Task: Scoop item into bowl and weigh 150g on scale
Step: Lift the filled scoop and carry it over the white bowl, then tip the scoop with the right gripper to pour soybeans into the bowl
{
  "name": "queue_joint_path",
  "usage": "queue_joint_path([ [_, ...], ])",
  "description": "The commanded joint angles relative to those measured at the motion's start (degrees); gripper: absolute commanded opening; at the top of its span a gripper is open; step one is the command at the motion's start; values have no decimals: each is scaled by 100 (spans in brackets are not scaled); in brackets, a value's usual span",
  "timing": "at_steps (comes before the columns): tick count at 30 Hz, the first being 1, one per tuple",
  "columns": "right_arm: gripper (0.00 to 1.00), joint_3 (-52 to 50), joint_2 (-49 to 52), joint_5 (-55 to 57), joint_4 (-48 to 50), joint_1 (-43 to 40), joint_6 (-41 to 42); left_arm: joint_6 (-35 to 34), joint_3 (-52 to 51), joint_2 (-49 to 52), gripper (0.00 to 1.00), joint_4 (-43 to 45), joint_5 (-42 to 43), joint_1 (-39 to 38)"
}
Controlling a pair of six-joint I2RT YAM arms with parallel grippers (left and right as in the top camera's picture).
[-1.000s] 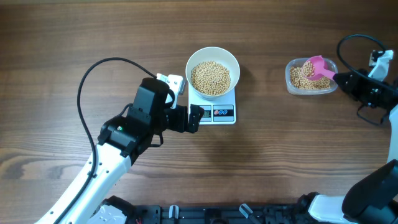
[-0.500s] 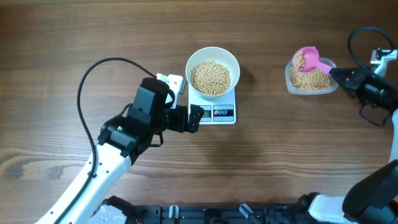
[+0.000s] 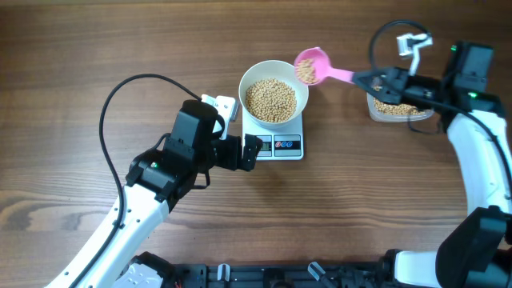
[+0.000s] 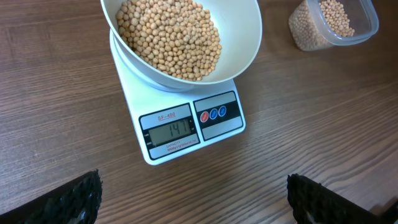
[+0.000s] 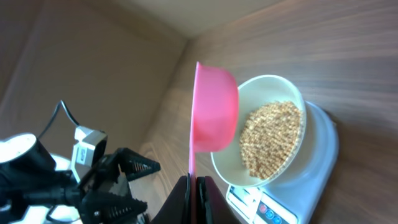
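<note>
Scale display: 141; label SF-400.

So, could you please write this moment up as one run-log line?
step: carry scoop to bowl | right gripper: shut on pink scoop, beans aboard, beside bowl rim | left gripper: open, idle | bowl on scale

The whole surface is seen straight from above in the overhead view, from far, with both arms in frame. The left wrist view is taken from low and near, tilted down across the scale toward the bowl, and the clear tub is cut at its corner. The right wrist view is rolled sideways and directed along the pink scoop toward the same bowl and scale. Bowl and scale are shared by all three views.
</note>
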Motion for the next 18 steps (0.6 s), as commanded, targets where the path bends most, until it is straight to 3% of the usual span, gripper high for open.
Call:
queue_joint_path([
  [1,4,22,74,988,284,706,122,116,-2,-48,100,15,-57,-31],
  [7,4,26,37,2625,431,1545,-361,116,-2,-48,100,15,-57,-31],
  [13,4,26,-295,4332,459,2218,-1458,116,-2,-48,100,15,-57,-31],
  [18,4,26,-372,4653,608,2498,-1513,116,-2,-48,100,15,-57,-31],
])
